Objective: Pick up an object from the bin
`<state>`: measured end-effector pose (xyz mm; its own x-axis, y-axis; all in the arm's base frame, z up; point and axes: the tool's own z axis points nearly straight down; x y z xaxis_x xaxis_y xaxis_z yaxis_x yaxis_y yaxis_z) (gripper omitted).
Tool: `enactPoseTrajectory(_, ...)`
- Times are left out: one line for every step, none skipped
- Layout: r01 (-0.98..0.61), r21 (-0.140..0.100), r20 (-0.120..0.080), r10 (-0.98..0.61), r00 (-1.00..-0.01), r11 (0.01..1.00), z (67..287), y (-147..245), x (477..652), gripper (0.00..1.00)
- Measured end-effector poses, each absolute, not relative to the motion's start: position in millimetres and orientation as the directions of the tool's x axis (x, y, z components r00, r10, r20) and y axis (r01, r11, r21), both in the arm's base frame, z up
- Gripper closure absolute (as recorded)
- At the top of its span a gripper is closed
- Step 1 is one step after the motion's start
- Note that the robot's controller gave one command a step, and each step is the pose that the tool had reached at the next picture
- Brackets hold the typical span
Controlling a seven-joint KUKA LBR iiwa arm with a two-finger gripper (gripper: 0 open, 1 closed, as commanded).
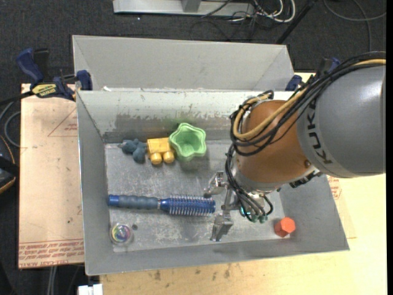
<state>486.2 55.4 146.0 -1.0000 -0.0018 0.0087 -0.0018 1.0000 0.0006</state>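
My gripper (218,206) hangs low over the bin's front middle, open, with one fingertip (216,183) toward the back and the other toward the front. A blue hairbrush (163,204) lies flat with its handle pointing left. The right tip of its bristle head reaches the gap between my fingers, and I cannot tell whether they touch it. A small orange-red block (284,227) lies to the right of the gripper near the front wall.
A green flower-shaped cup (188,141), a yellow toy (161,150) and a small grey-blue figure (132,149) sit in a row at the back. A clear marble-like ball (121,233) lies in the front left corner. The arm's orange cover and cables hang over the right half.
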Motion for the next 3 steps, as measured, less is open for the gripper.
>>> enactPoseTrajectory(-0.182, 0.000, 0.000, -0.182, -0.983, 0.983, 73, 94, 547.8, 0.00)
enactPoseTrajectory(-0.180, 0.002, -0.016, -0.180, -0.984, 0.984, 78, 95, 551.6, 1.00)
enactPoseTrajectory(-0.200, 0.000, -0.009, -0.200, -0.980, 0.980, 213, 111, 545.8, 1.00)
